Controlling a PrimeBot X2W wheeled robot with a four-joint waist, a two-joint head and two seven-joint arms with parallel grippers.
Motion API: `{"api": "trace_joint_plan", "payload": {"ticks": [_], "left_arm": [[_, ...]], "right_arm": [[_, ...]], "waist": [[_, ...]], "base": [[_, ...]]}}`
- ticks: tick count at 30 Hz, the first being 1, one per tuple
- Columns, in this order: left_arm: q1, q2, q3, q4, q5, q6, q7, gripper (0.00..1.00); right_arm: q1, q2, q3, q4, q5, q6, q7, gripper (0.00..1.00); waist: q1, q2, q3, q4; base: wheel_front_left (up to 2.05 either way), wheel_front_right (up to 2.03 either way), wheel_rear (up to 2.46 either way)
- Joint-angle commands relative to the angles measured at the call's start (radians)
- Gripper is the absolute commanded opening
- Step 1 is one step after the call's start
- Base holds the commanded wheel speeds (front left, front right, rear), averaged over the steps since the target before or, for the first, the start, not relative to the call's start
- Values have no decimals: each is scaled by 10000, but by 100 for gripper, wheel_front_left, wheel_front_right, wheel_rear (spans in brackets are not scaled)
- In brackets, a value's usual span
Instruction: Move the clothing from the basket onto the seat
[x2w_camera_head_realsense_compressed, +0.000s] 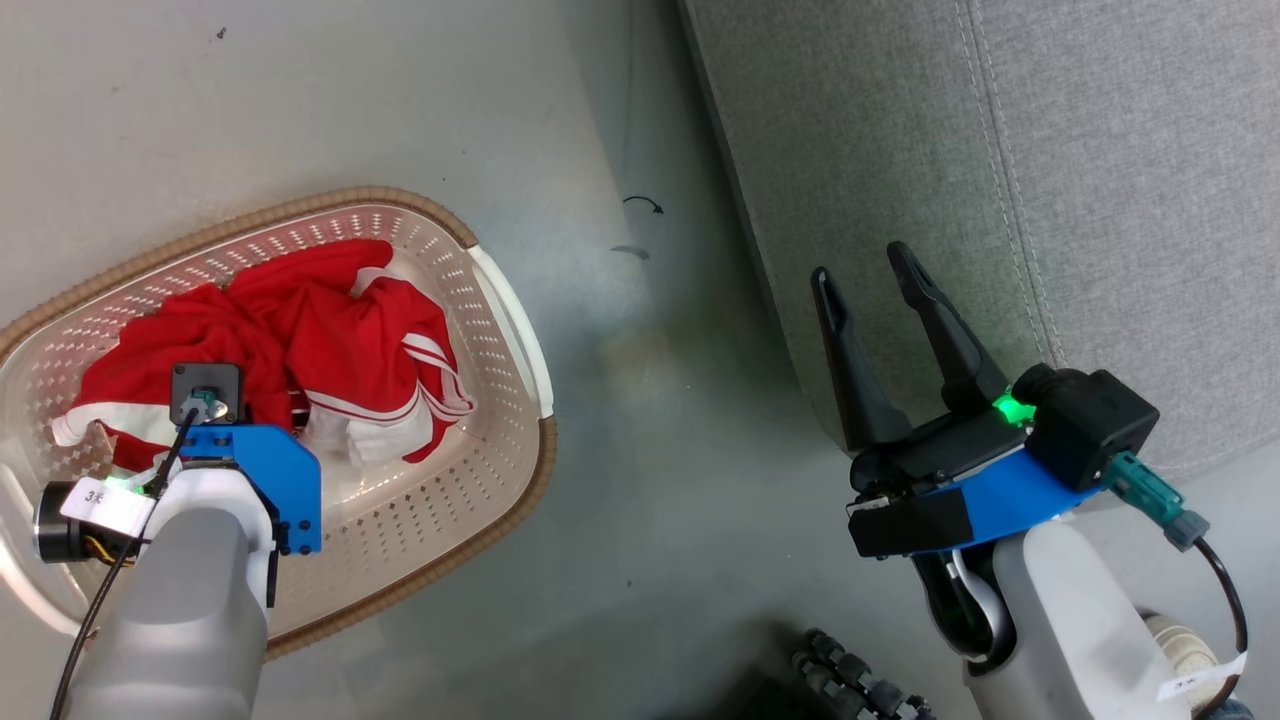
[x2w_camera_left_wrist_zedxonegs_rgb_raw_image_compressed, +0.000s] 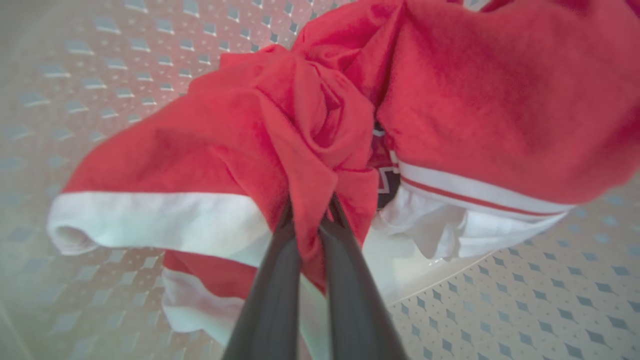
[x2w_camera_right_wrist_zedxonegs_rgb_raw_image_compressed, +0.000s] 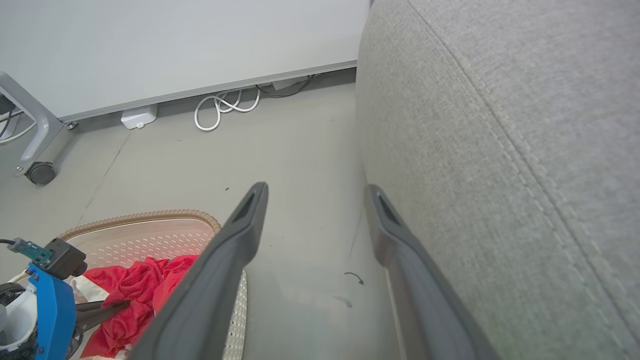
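- Down on the grey floor (x2w_camera_head_realsense_compressed: 620, 450), in the head view, stands the basket (x2w_camera_head_realsense_compressed: 540, 450). The clothing (x2w_camera_head_realsense_compressed: 330, 340) lies bunched inside it, with its red folds, white stripes and trim turned toward the basket's white handle (x2w_camera_head_realsense_compressed: 515, 320).
- The left forearm (x2w_camera_head_realsense_compressed: 190, 600) reaches down over the basket's near rim, and its blue bracket (x2w_camera_head_realsense_compressed: 285, 480) sits above the red heap. From here I cannot see its fingers, which are hidden under the wrist.
- The seat (x2w_camera_head_realsense_compressed: 1100, 200) stands well apart from the basket, across a strip of floor.
- The right gripper (x2w_camera_head_realsense_compressed: 860, 262) hangs outside the basket on the seat's side. Its two dark fingers are spread apart and hold nothing, and their tips are over the seat's front face.
- In the left wrist view, the left gripper (x2w_camera_left_wrist_zedxonegs_rgb_raw_image_compressed: 310, 210) is deep inside the basket. Its fingers (x2w_camera_left_wrist_zedxonegs_rgb_raw_image_compressed: 270, 280) are pressed together on a fold of the plain red cloth, which is pinched tight between them.
- A white-trimmed hem lies to one side of that fold and the striped garment to the other, both on the basket's perforated bottom.
- In the right wrist view, the right fingers stand wide apart with bare floor between them.
- The basket shows beyond one finger with red cloth in it, and the left gripper's tips are clamped in that cloth.
- The seat rises on the side away from the basket.
- Far beyond the basket, a white cable (x2w_camera_right_wrist_zedxonegs_rgb_raw_image_compressed: 220, 107) loops at the foot of the wall, and a caster (x2w_camera_right_wrist_zedxonegs_rgb_raw_image_compressed: 40, 172) rests near it.
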Motion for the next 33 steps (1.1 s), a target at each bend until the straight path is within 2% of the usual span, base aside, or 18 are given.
{"api": "trace_joint_plan", "payload": {"ticks": [1, 8, 17, 22, 33], "left_arm": [[-136, -4, -7, 31, -84, -42, 15, 0], [-102, -184, -43, 78, -269, -184, -161, 0], [179, -684, -69, 130, -553, -395, -515, 0], [446, -1072, -178, 137, -693, -594, -919, 0], [1059, -1615, -741, 113, -1023, -1463, -1559, 0]], "right_arm": [[-134, -19, -31, -25, 52, 5, -48, 100], [-142, -19, -55, 54, 15, 5, -47, 100], [-50, -23, -187, 266, -297, 5, -47, 100], [164, -27, -301, 562, -559, 5, -42, 100], [863, -30, -719, 1228, -1171, 5, 37, 100]], "waist": [[-1, 0, -18, 8], [-1, 0, -312, 133], [-1, 0, -1375, 648], [-1, 0, -2404, 1208], [-1, 0, -4822, 2398]], "base": [[0, 0, 0], [0, 0, 0], [0, 0, 0], [0, 0, 0], [0, 0, 0]]}}
